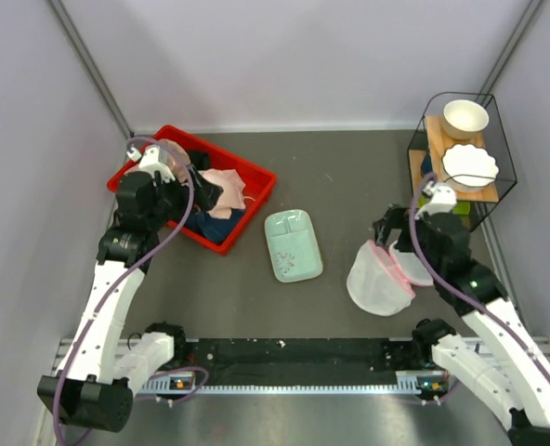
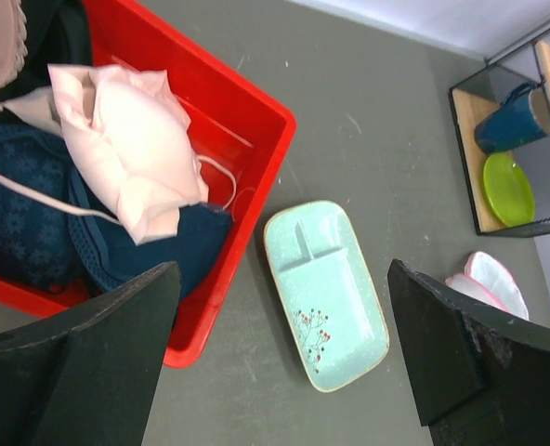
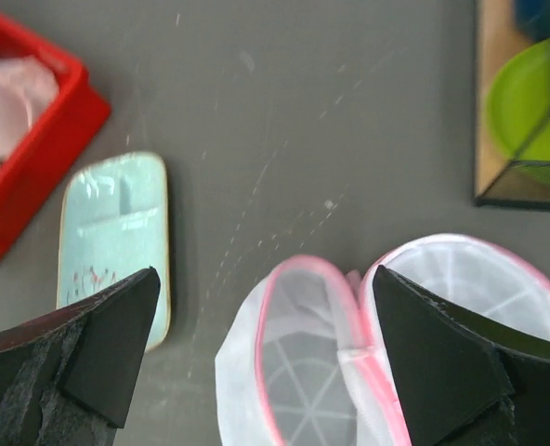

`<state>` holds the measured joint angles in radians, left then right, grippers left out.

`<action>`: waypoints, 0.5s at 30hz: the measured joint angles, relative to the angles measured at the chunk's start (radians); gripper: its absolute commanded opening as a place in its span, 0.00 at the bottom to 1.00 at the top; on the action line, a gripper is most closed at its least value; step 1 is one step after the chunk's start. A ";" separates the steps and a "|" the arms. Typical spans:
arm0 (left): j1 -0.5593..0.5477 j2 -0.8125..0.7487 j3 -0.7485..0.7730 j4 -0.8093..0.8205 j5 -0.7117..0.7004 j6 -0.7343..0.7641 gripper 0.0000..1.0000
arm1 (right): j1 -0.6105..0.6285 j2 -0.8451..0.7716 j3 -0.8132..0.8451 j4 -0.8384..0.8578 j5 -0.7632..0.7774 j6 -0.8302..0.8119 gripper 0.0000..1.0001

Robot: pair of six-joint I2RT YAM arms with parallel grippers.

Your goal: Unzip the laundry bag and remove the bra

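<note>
Laundry bag (image 3: 303, 372) lies open – bra (image 2: 131, 139) in red bin (image 2: 256, 139).
L gripper (image 2: 284, 362) over bin edge, R gripper (image 3: 268, 353) over bag – both jaws spread, empty.

no text, label, brand or number is readable in any view.

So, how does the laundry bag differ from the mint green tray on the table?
The laundry bag is round; the mint green tray is rectangular. The bag is white see-through mesh with pink trim; the tray is opaque with a small flower print. The bag lies unzipped in two halves; the tray is one piece with compartments. Both rest on the grey table, apart, and look empty.
</note>
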<state>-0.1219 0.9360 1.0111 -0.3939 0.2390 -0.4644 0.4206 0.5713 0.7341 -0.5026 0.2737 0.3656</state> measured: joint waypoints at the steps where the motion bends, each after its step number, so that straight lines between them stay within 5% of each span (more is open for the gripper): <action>1: 0.000 0.000 -0.004 -0.011 0.005 0.003 0.99 | 0.001 0.047 0.007 0.000 -0.040 -0.007 0.99; 7: 0.000 -0.023 -0.054 -0.054 0.006 0.034 0.99 | 0.003 0.233 0.009 -0.035 -0.127 -0.006 0.99; 15: 0.000 -0.029 -0.076 -0.100 -0.047 0.074 0.99 | 0.003 0.191 0.009 -0.048 -0.125 -0.007 0.99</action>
<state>-0.1219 0.9073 0.9352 -0.4942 0.1917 -0.3908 0.4236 0.7624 0.7429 -0.5507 0.1490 0.3584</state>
